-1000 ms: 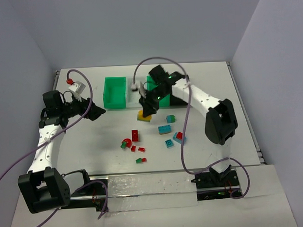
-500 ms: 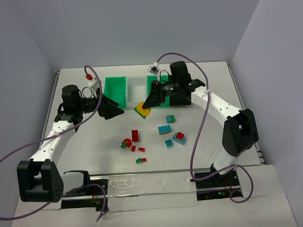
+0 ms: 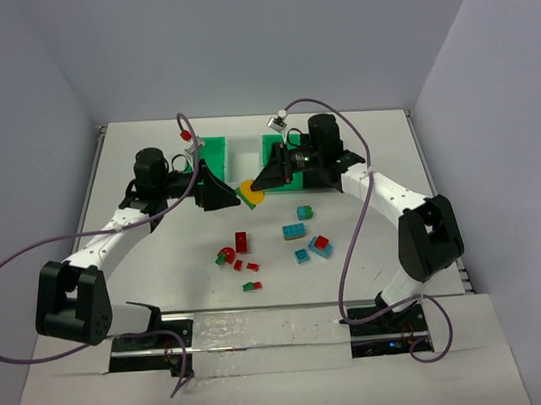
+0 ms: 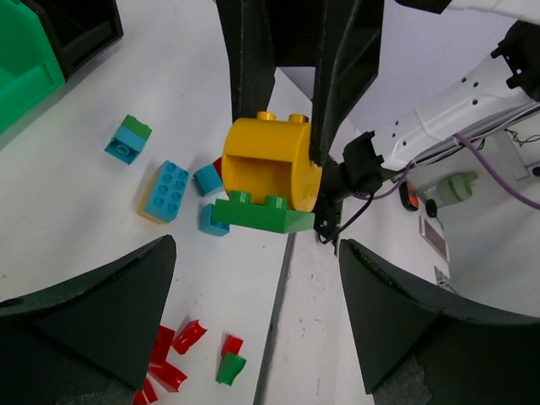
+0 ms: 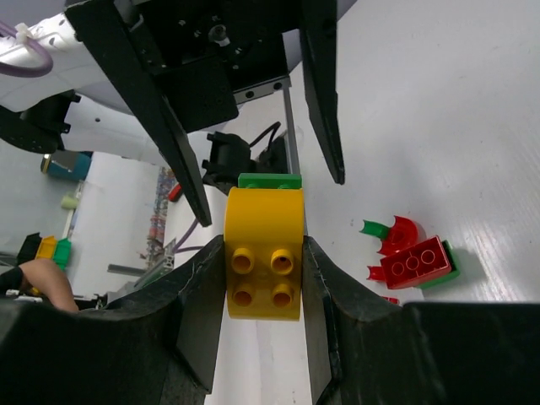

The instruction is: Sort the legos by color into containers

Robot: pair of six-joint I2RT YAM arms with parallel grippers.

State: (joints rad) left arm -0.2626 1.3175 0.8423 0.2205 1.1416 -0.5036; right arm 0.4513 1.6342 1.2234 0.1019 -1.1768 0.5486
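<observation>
My right gripper (image 3: 257, 186) is shut on a stacked lego (image 3: 251, 193), a yellow rounded brick (image 5: 261, 266) on a green plate (image 5: 270, 180), and holds it above the table in front of the bins. My left gripper (image 3: 228, 199) is open and empty, facing that lego from the left; its fingers (image 5: 181, 160) stand either side of the lego without touching it. In the left wrist view the yellow brick (image 4: 268, 167) hangs ahead of my open left gripper (image 4: 257, 321). Loose red (image 3: 242, 242) and cyan (image 3: 294, 230) legos lie on the table.
A green bin (image 3: 208, 150), a white bin (image 3: 247, 154) and a second green bin (image 3: 271, 152) stand in a row behind the grippers. A black bin (image 4: 80, 25) shows in the left wrist view. Small red and green pieces (image 3: 250, 286) lie near the front.
My right gripper lifted the yellow-and-green lego off the table. My left arm swung right, from the far left to just beside the held lego.
</observation>
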